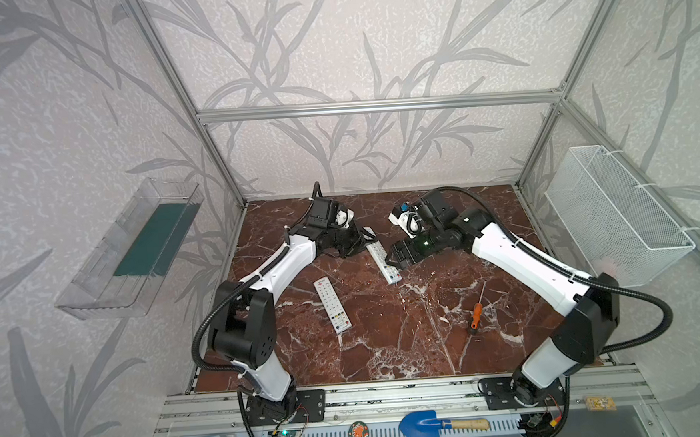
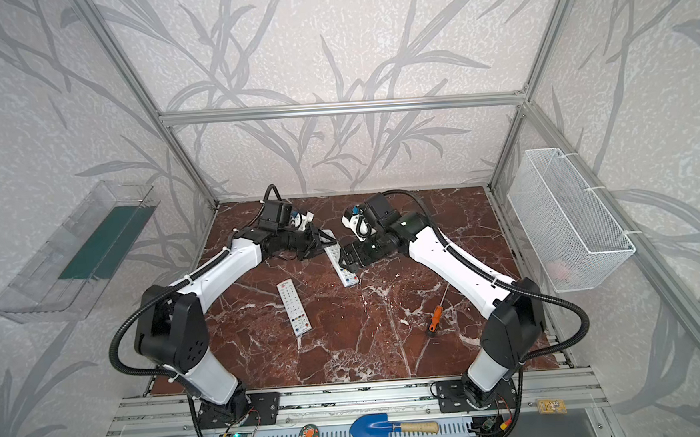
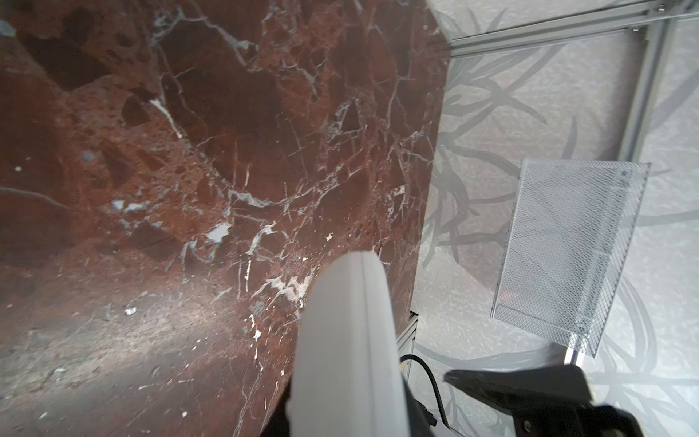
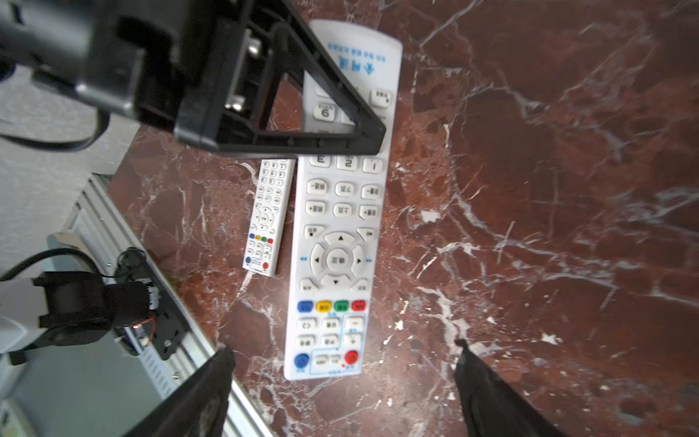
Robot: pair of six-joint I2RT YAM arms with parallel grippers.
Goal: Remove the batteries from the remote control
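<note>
Overhead, in both top views, the far remote (image 1: 389, 273) (image 2: 347, 277) is held buttons up above the marble table (image 1: 389, 342). Its far end is in the left gripper (image 1: 358, 244) (image 2: 316, 242) and its near end is just beside the right gripper (image 1: 390, 263) (image 2: 342, 263). The near remote (image 1: 333, 306) (image 2: 294, 308) lies apart toward the left arm, also buttons up. A screwdriver (image 1: 476, 316) (image 2: 434, 318) lies well off on the right.

From the left wrist, the far remote (image 3: 348, 340) shows edge-on, seam toward the camera, with one black finger (image 3: 510, 382) close beside it. The jaws look pinched on its two faces. A mesh basket (image 3: 575, 257) hangs on the wall beyond.

From the right wrist, a left finger (image 4: 302, 143) crosses the number keys of the far remote (image 4: 340, 246). The right gripper (image 4: 343, 346) is spread wide and holds nothing, its fingers (image 4: 212, 389) either side of the remote's near end and clear of it. The near remote (image 4: 266, 219) lies alongside. With both remotes face up, the batteries are hidden in every view.
</note>
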